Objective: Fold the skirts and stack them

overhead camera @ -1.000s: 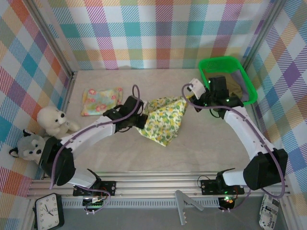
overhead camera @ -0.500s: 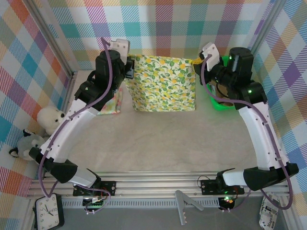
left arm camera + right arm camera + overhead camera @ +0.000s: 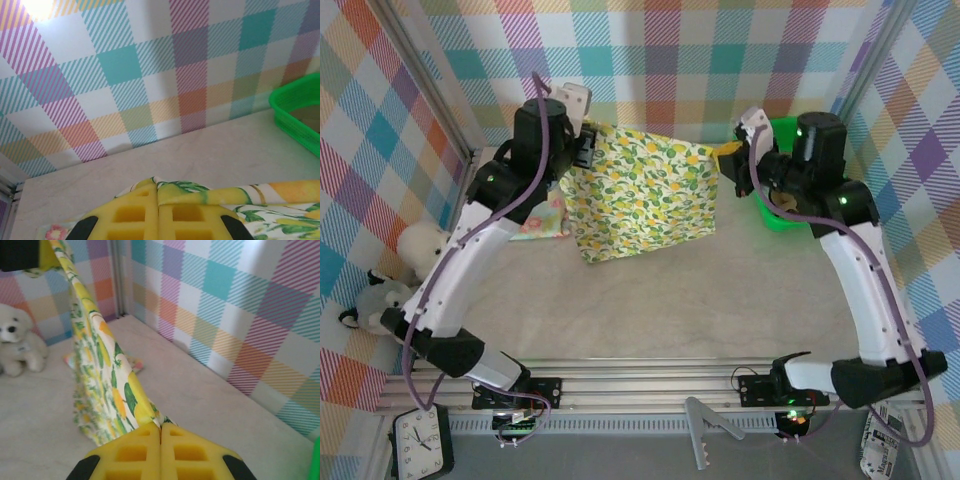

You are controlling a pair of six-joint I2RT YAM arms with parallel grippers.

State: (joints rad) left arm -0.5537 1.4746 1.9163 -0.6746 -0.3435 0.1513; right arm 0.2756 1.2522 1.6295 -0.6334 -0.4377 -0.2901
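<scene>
Above table point(image 3: 720, 290), left tool point(image 3: 590, 141), right tool point(image 3: 729, 161), closed on yellow-green skirt point(image 3: 640, 190)

Non-task items around a beige table point(image 3: 670, 310), backed by plaid walls point(image 3: 660, 60).
A green plastic tray point(image 3: 783, 124) is seen at the far right corner; a white plush point(image 3: 420, 248) and a grey plush point(image 3: 365, 303) are propped by the left wall; a black clock point(image 3: 420, 442) is laid below the near rail point(image 3: 650, 385).
</scene>
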